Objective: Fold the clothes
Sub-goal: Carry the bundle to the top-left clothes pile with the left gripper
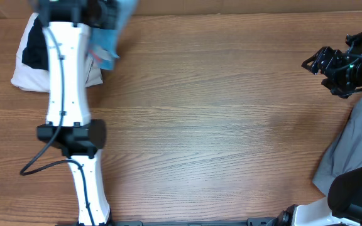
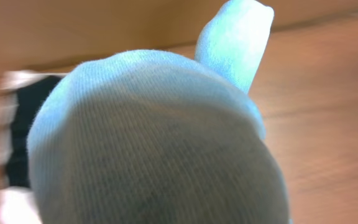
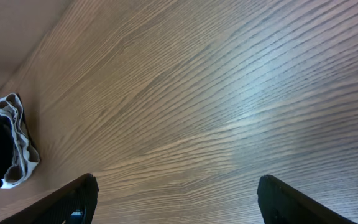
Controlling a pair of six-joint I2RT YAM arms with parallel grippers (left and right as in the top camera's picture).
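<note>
A sky-blue T-shirt (image 1: 107,43) hangs from my left gripper (image 1: 98,12) at the table's far left corner, and the gripper is shut on it. In the left wrist view the same blue cloth (image 2: 160,143) fills the middle of the frame and hides the jaws. Beside it lies a pile of white and black clothes (image 1: 31,59), also seen from the left wrist as a black and white cloth (image 2: 18,124). My right gripper (image 1: 322,61) hovers at the far right, away from any cloth. It stands open (image 3: 179,199) over bare wood with nothing between its fingers.
A grey garment (image 1: 357,141) drapes over the table's right edge near the right arm's base. The white left arm (image 1: 68,81) stretches up the left side with a black cable (image 1: 43,166). The right wrist view shows the white and black pile (image 3: 10,146) at its left edge.
</note>
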